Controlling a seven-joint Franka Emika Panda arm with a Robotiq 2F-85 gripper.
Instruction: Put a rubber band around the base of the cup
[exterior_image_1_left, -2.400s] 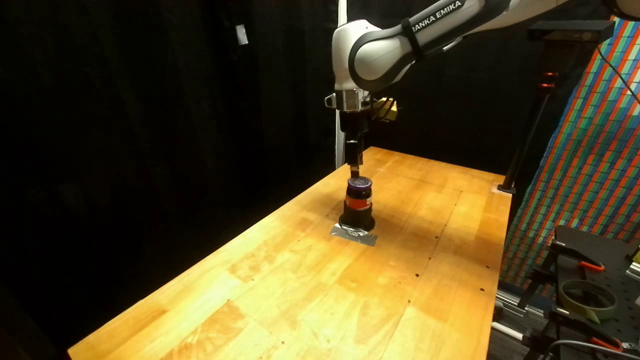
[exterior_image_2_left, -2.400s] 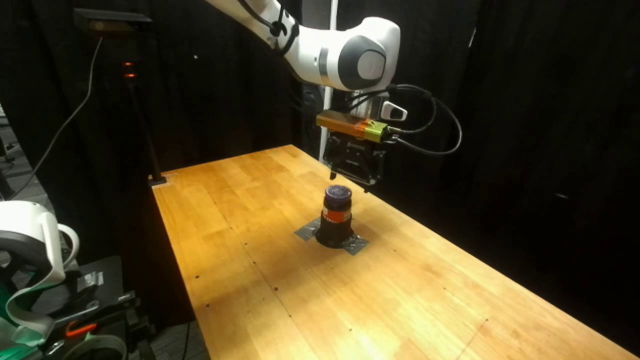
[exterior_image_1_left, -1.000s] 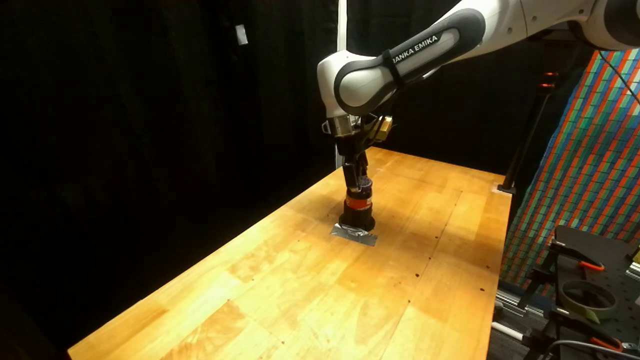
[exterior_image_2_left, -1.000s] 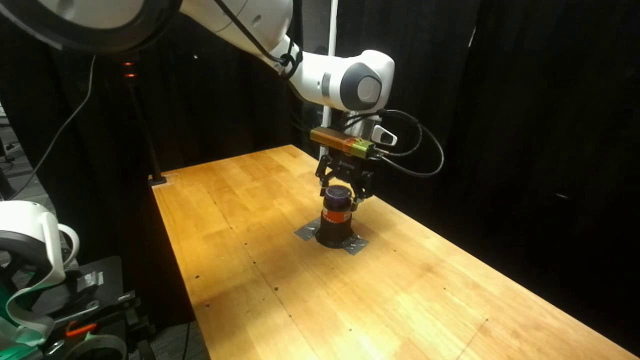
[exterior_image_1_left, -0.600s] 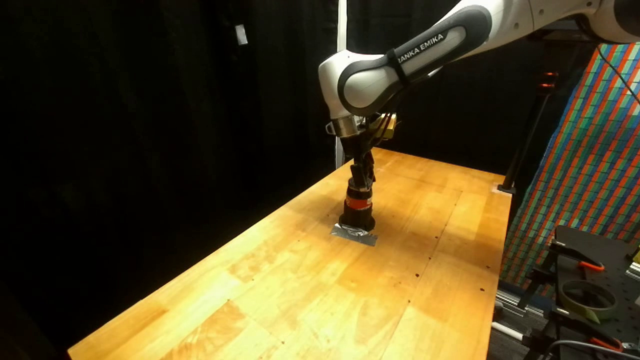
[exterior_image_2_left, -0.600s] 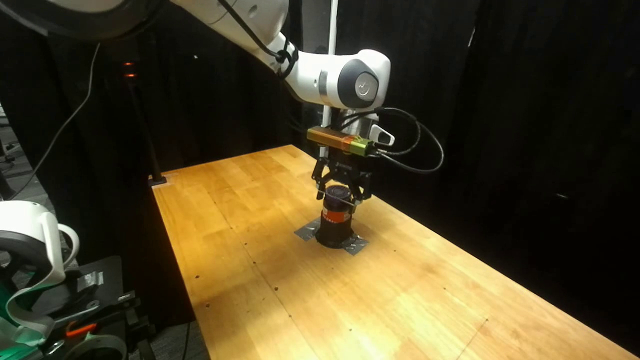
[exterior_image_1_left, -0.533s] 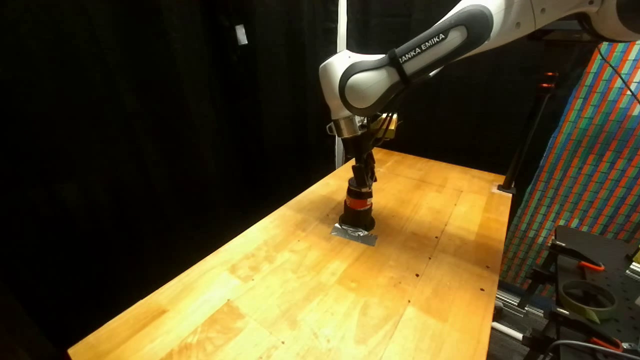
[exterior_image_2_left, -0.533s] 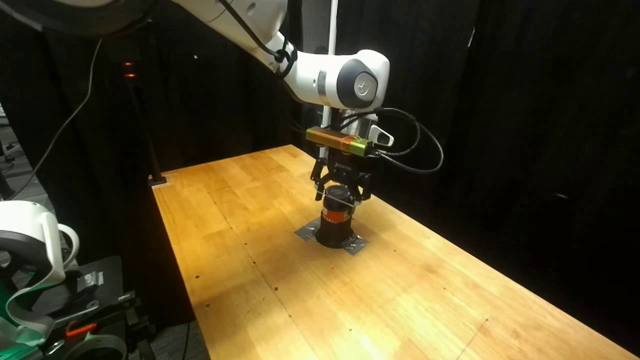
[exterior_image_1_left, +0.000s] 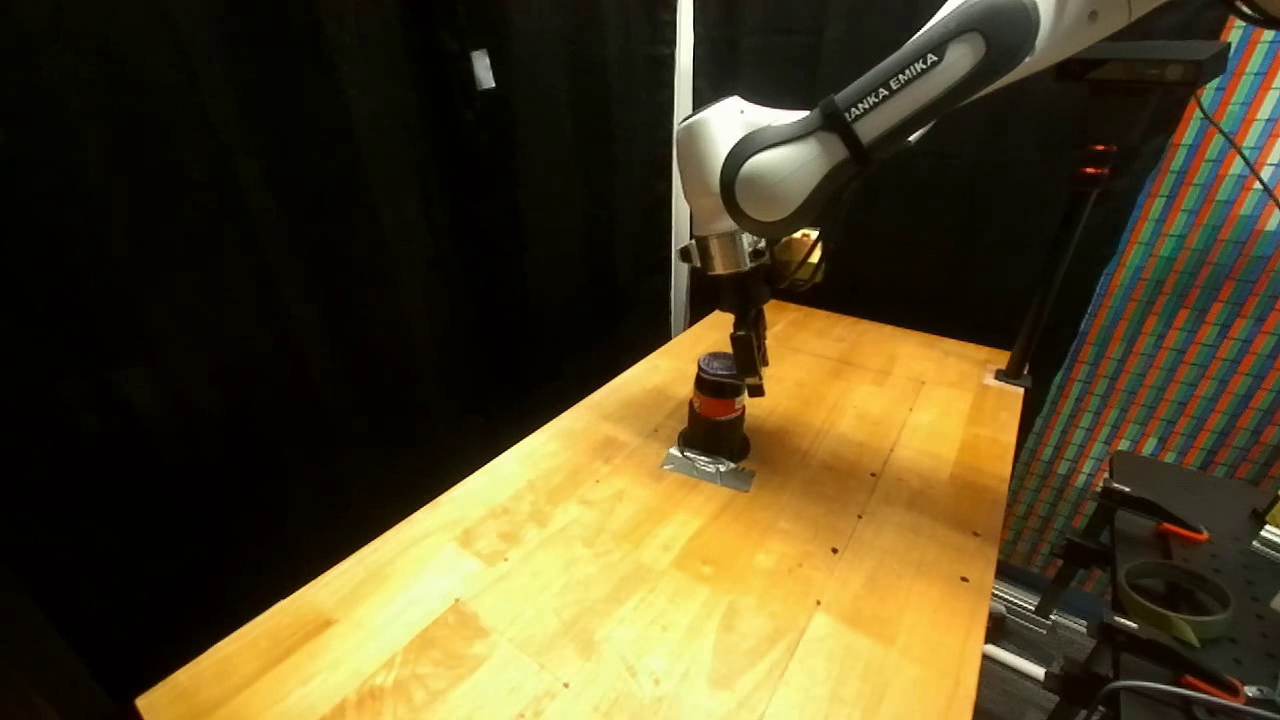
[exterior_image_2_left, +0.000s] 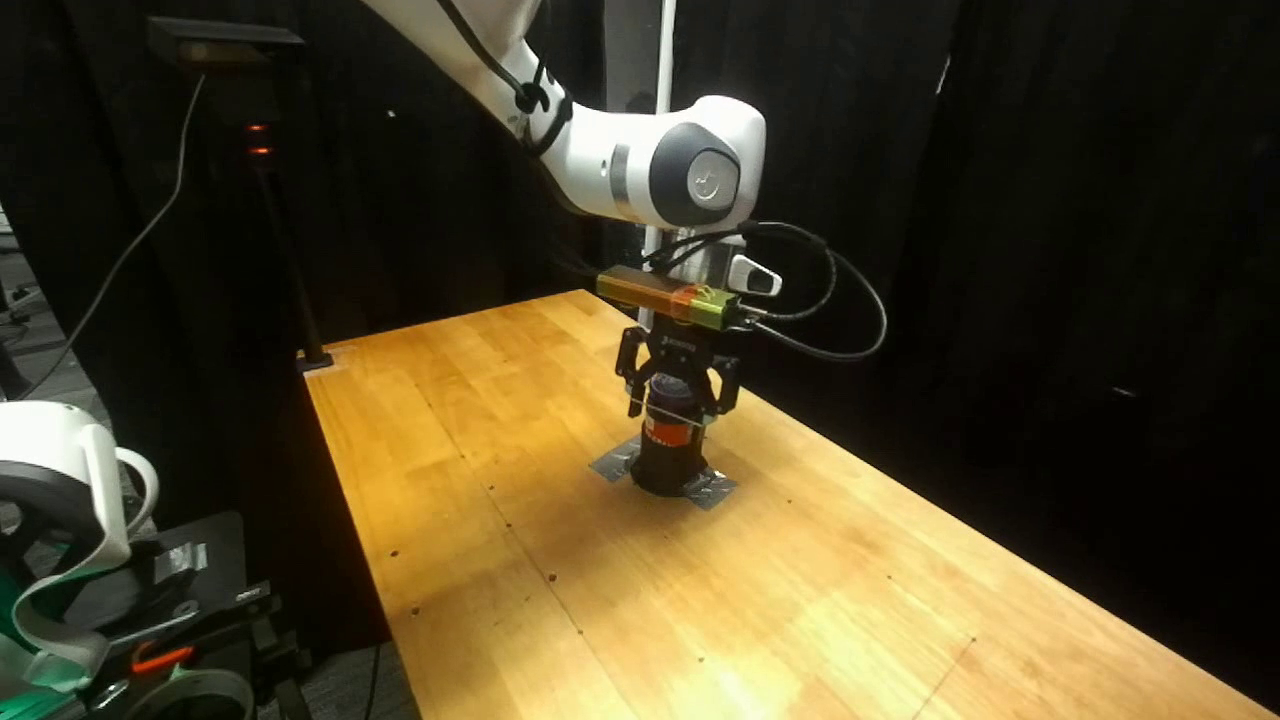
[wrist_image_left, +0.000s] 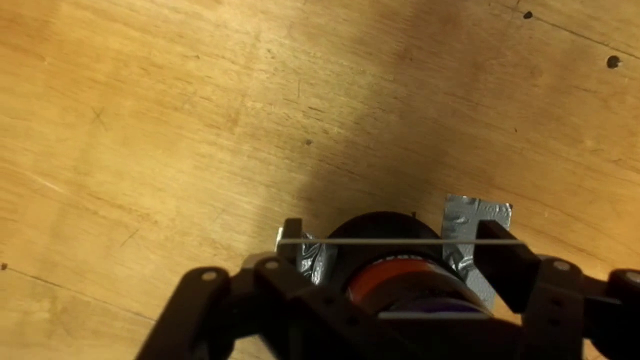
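Two fingers (wrist_image_left: 505, 265) of the hand (wrist_image_left: 392, 239) stand apart, a pale rubber band (wrist_image_left: 380, 241) stretched between them. In an exterior view the cup (exterior_image_2_left: 670, 433) stands upright on the worktop (exterior_image_2_left: 850, 570) between the fingers, grey tape (exterior_image_2_left: 712, 490) at its foot. Band crosses the cup above the orange-red stripe; cannot tell if it encircles. Hand points down, fingertips beside the cup's upper part. Arm (exterior_image_2_left: 640, 170) bends above the cup.

Wooden table (exterior_image_1_left: 640, 600), wrinkled shiny tape (wrist_image_left: 461, 220)

Wears white casing (exterior_image_2_left: 590, 150), dark-grey panels (exterior_image_2_left: 667, 180), white "EMIKA" lettering (exterior_image_1_left: 914, 70), looping black cables (exterior_image_2_left: 838, 356) and black 2-fingered gripper (wrist_image_left: 394, 240).
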